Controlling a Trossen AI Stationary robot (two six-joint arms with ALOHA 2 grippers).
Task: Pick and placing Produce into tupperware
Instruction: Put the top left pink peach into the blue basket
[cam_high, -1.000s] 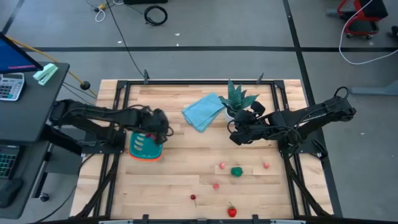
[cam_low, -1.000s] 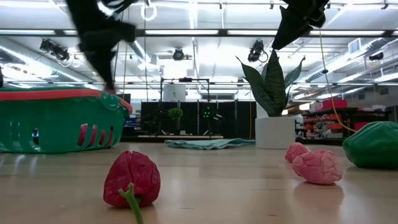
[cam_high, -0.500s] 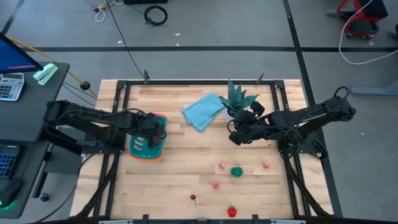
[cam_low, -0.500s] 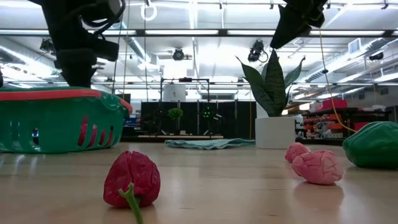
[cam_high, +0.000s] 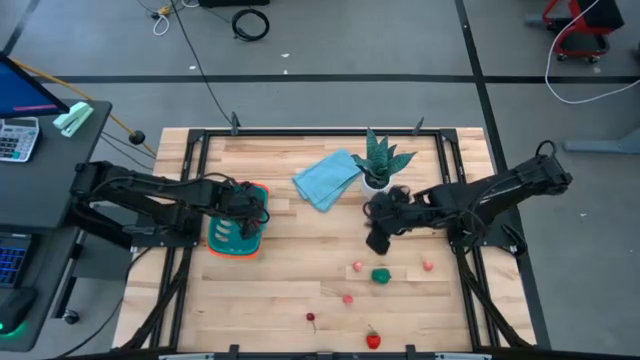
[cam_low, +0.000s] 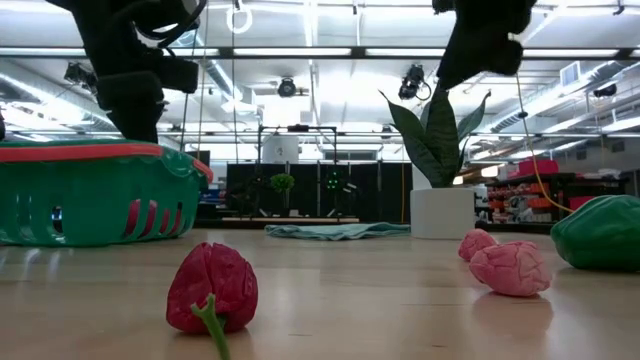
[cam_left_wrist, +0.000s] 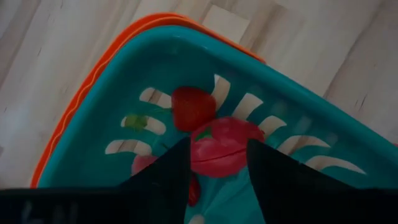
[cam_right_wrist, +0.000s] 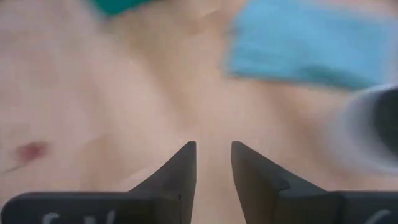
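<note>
The tupperware (cam_high: 236, 232) sits at the table's (cam_high: 300, 260) left side, with red produce (cam_left_wrist: 214, 140) inside. The left gripper (cam_left_wrist: 217, 163) hangs over it, jaws released. More produce (cam_high: 381, 275) lies near the front. The right gripper (cam_high: 378, 240) hovers mid-table, jaws apart and empty.

No legible text, label, brand, number or sign anywhere.

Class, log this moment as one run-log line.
left gripper: open over tupperware | right gripper: open, empty above table | loose produce
</note>
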